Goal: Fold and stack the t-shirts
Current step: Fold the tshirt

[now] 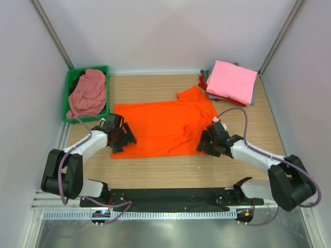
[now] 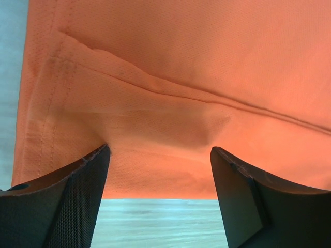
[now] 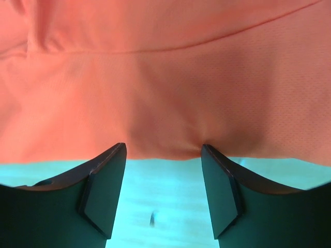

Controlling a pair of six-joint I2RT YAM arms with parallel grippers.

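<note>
The orange t-shirt [image 1: 165, 126] lies partly folded in the middle of the table [image 1: 207, 170]. The left gripper [image 1: 121, 137] sits at its near-left corner and the right gripper [image 1: 209, 140] at its right edge, both with jaws apart and the cloth's hem at their fingertips (nothing pinched). A folded pink t-shirt [image 1: 231, 81] tops the far-right stack. A dusty-pink t-shirt [image 1: 89, 93] is bunched in the green bin [image 1: 69, 95] at far left.
</note>
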